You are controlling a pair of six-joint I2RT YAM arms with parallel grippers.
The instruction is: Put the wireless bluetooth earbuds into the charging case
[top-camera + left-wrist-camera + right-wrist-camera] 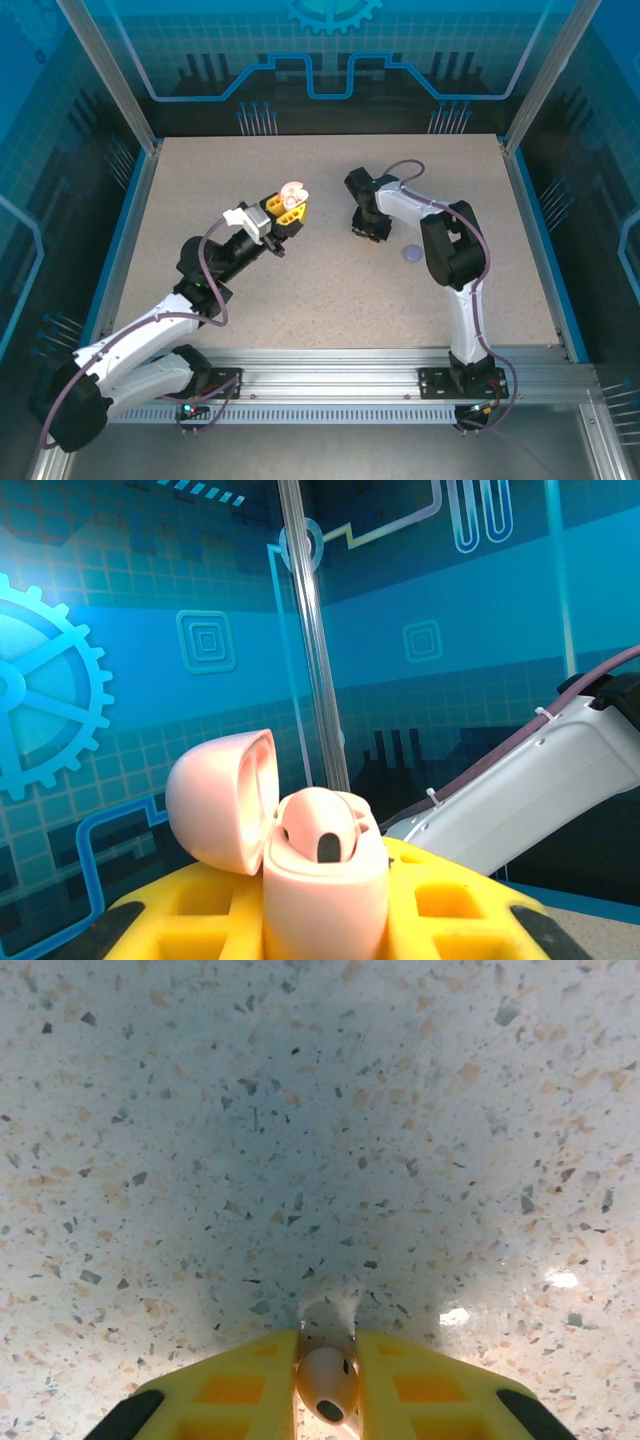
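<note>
My left gripper [288,212] is raised over the table's middle left and is shut on a pale pink charging case [292,193]. In the left wrist view the case [325,890] stands upright between the yellow fingers [455,905] with its lid [222,800] swung open to the left. One pink earbud [325,830] sits in the case. My right gripper [366,228] is down at the tabletop, right of centre. In the right wrist view its yellow fingers [240,1385] press on both sides of a second pale pink earbud [327,1382] just above the speckled table [300,1110].
A small round purple thing [411,254] lies on the table just right of my right gripper. Blue rails [540,240] border the table, with printed blue panels and metal posts [110,70] behind.
</note>
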